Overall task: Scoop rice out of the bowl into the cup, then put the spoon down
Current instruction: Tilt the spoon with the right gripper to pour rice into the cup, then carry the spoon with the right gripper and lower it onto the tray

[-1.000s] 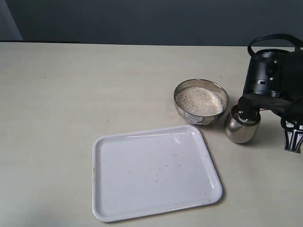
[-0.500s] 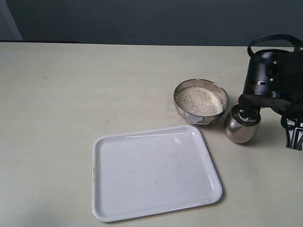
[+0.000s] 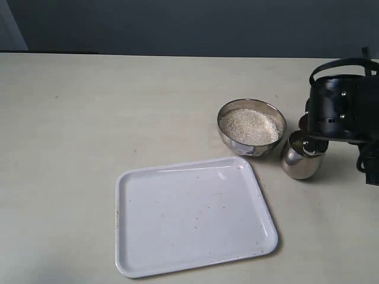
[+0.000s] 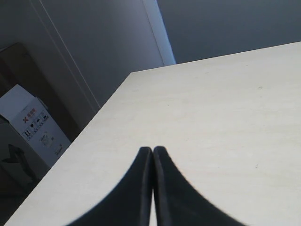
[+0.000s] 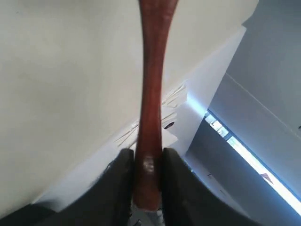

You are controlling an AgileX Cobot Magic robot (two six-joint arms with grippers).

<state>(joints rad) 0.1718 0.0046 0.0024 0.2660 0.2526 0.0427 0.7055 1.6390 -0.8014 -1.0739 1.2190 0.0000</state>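
The steel bowl [image 3: 279,121] holds a heap of white rice [image 3: 249,126] and stands right of the middle of the table. Close to its right is the small steel cup [image 3: 299,161]. My right arm's black wrist [image 3: 340,109] hangs over the cup with its fingers outside the exterior view; something dark sits at the cup's mouth. In the right wrist view my right gripper [image 5: 148,153] is shut on the reddish-brown spoon [image 5: 151,84], whose handle runs out of frame with the head unseen. My left gripper [image 4: 153,149] is shut and empty over bare table.
A white rectangular tray [image 3: 195,216] lies in front of the bowl, its far right corner near the bowl and cup. The table's far left edge [image 4: 108,101] and a cardboard box [image 4: 28,122] beyond it show in the left wrist view.
My right wrist has shifted slightly right over the cup and turned, and its striped part has left the exterior view's right edge. Bowl, cup and tray have not moved.
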